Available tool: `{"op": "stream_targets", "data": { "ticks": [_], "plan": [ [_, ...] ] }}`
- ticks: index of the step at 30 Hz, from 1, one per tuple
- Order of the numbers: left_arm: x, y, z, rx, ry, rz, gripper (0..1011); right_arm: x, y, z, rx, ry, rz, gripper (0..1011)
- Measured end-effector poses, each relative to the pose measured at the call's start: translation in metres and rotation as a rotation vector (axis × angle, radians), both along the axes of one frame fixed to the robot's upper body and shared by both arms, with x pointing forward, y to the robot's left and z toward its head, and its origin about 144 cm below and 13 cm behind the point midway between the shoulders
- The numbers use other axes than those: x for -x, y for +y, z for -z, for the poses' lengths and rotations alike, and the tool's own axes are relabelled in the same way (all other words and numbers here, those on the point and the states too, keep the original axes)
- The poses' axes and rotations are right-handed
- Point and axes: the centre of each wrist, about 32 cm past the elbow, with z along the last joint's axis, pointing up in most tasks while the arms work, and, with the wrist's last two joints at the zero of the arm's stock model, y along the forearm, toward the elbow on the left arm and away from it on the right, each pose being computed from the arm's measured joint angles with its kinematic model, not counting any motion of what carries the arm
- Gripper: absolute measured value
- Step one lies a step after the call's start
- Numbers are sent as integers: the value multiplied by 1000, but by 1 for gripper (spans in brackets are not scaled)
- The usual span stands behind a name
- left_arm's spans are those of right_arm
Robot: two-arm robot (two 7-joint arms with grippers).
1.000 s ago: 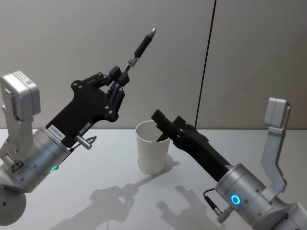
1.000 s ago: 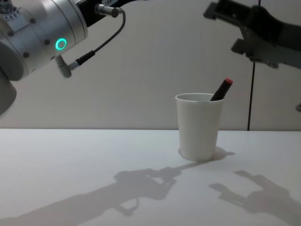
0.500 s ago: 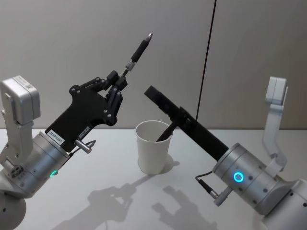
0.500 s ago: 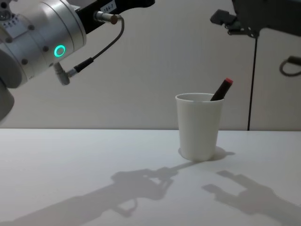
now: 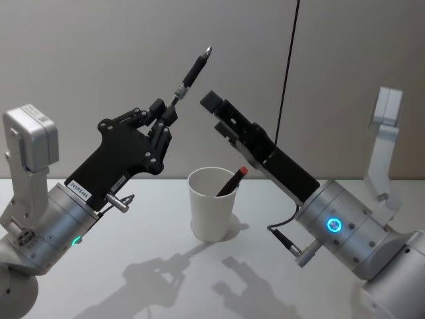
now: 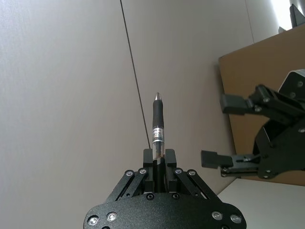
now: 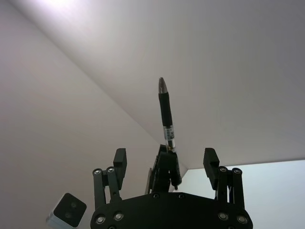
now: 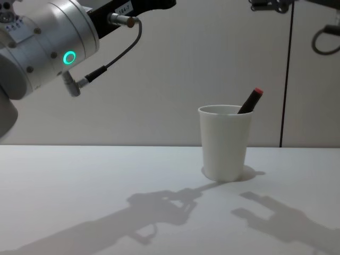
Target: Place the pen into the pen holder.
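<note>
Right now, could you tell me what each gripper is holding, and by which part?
The left gripper grips the black pen by its clear back end, tip up; the right gripper is open and empty.

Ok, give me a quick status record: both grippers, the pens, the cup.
left gripper: raised to the left of the cup, shut on a black pen
black pen: clamped at its lower end, tip angled upward, well above the cup
right gripper: open, empty, raised above and to the right of the cup
cup: white, upright on the table
red-tipped pen: inside the cup, leaning on the rim, red end sticking out
task state: black pen not yet in the cup
</note>
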Motion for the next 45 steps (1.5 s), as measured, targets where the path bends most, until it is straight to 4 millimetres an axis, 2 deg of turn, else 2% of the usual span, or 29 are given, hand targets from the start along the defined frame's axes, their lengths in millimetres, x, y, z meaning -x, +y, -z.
{"op": "stream_targets", "data": {
  "ticks": [19,45],
  "plan": [
    [-2,-2,-2,-15,28,21,157,-8,21,-10,52,-118,66,1001],
    [5,2,-2,-13,19,8,157,-18,44,-4,169,-142,202,1001]
  ]
}}
